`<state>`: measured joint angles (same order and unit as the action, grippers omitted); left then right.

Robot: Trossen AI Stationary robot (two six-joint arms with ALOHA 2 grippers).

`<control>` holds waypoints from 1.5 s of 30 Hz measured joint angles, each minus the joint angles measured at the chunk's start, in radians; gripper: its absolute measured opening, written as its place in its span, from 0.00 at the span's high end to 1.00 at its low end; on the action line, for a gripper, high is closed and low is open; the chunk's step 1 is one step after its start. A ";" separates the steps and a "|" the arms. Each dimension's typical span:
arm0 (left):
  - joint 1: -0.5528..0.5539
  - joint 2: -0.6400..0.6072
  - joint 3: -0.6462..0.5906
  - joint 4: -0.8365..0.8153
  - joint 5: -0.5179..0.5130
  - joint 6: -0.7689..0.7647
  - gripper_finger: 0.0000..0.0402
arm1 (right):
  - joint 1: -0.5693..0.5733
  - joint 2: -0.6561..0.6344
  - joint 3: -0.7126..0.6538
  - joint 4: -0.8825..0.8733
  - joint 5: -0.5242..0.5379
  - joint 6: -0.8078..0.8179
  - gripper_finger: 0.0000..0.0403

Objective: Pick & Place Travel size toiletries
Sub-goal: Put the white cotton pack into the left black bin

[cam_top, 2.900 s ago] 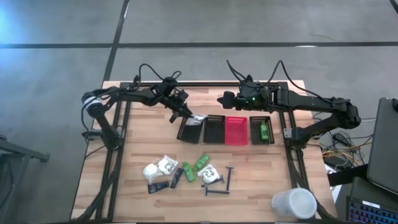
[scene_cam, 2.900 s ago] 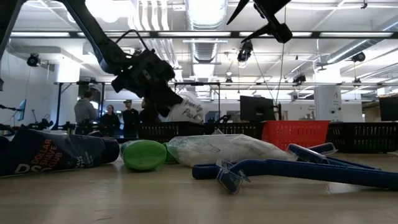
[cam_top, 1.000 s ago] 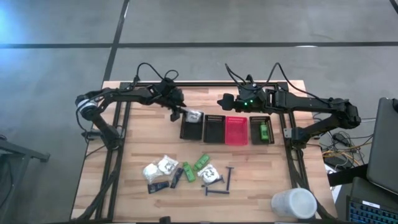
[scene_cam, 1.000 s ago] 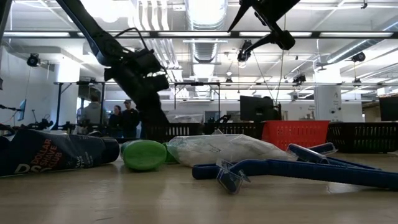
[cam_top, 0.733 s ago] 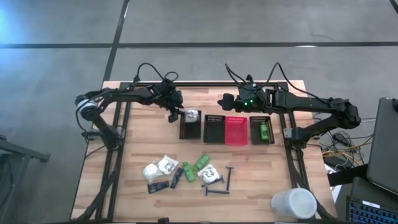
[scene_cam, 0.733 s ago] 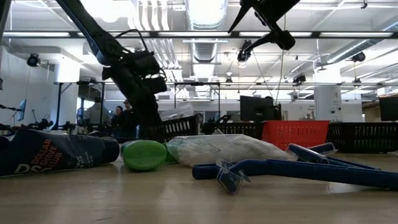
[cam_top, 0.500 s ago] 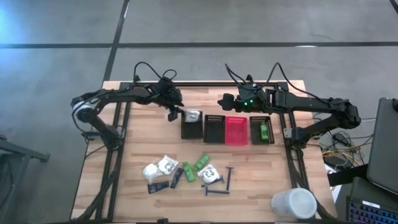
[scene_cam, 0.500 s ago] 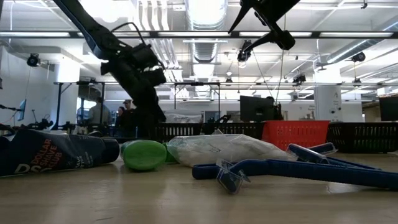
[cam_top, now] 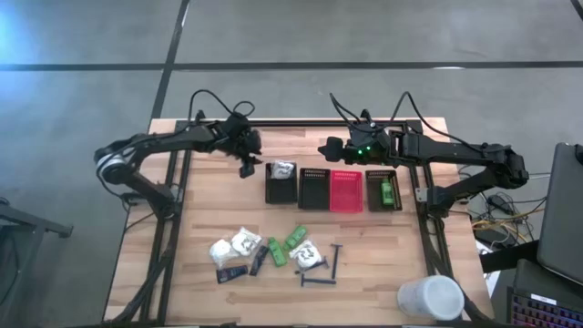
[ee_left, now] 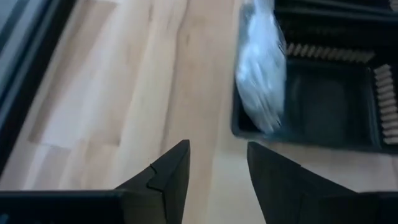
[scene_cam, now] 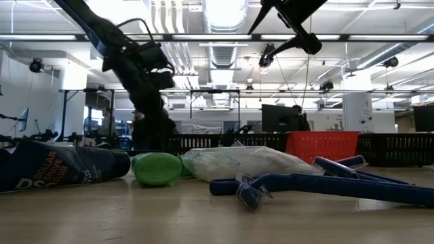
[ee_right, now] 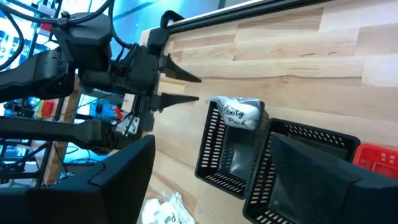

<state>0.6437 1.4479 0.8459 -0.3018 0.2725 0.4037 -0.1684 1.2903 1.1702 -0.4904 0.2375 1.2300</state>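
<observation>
On the wooden worktop [cam_top: 200,219] stands a row of four mesh bins: three black ones and one red bin [cam_top: 346,191]. The left gripper [cam_top: 246,167] is above the worktop just beside the leftmost black bin [cam_top: 281,187], at its far left corner. Its fingers [ee_left: 168,177] stand apart with only bare wood between them, so it is released and carries nothing. One white packet [cam_top: 283,169] lies in the far end of this leftmost bin; in the left wrist view the same packet leans against the bin's wall, apart from the gripper.

The right gripper [cam_top: 324,146] waits in the air near the far edge of the worktop, behind the second black bin [cam_top: 313,188]. Its fingers [ee_right: 124,180] are spread wide and hold nothing. A green bottle [cam_top: 387,191] lies in the rightmost black bin [cam_top: 383,191].

The other toiletries are in a loose group near the front middle of the worktop. There are two white packets [cam_top: 233,246] at the left of the group, a small black tube [cam_top: 232,271] just in front of them, and green bottles [cam_top: 293,240] in the middle. One more white packet [cam_top: 307,255] lies beside the dark razors [cam_top: 330,264] at the right of the group. In the low view the black tube, a green bottle, a clear crinkly packet and a razor are close to the camera. A large white cup [cam_top: 430,298] stands at the front right corner of the worktop, well apart from the group.
</observation>
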 joint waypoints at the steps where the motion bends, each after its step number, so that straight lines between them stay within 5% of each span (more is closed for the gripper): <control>1: 0.000 -0.008 0.000 -0.026 0.001 0.006 0.59 | 0.000 0.000 0.000 0.000 0.000 -0.002 0.22; 11: -0.027 -0.170 -0.005 -0.390 0.142 -0.011 0.59 | 0.000 -0.001 -0.019 0.000 -0.003 -0.013 0.18; 24: -0.321 -0.375 -0.168 -0.426 0.210 -0.079 0.59 | 0.108 -0.001 -0.104 0.001 -0.037 0.070 0.18; 33: -0.550 -0.327 -0.210 -0.385 0.083 -0.392 0.59 | 0.194 -0.001 -0.183 0.024 -0.028 0.191 0.25; 38: -0.561 -0.285 -0.213 -0.395 0.060 -0.746 0.59 | 0.203 -0.001 -0.224 0.083 -0.025 0.211 0.24; 45: -0.580 -0.196 -0.213 -0.473 0.119 -0.872 0.59 | 0.201 0.000 -0.246 0.138 -0.025 0.191 0.19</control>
<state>0.0635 1.2519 0.6331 -0.7746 0.3912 -0.4685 0.0328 1.2900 0.9241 -0.3527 0.2127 1.4212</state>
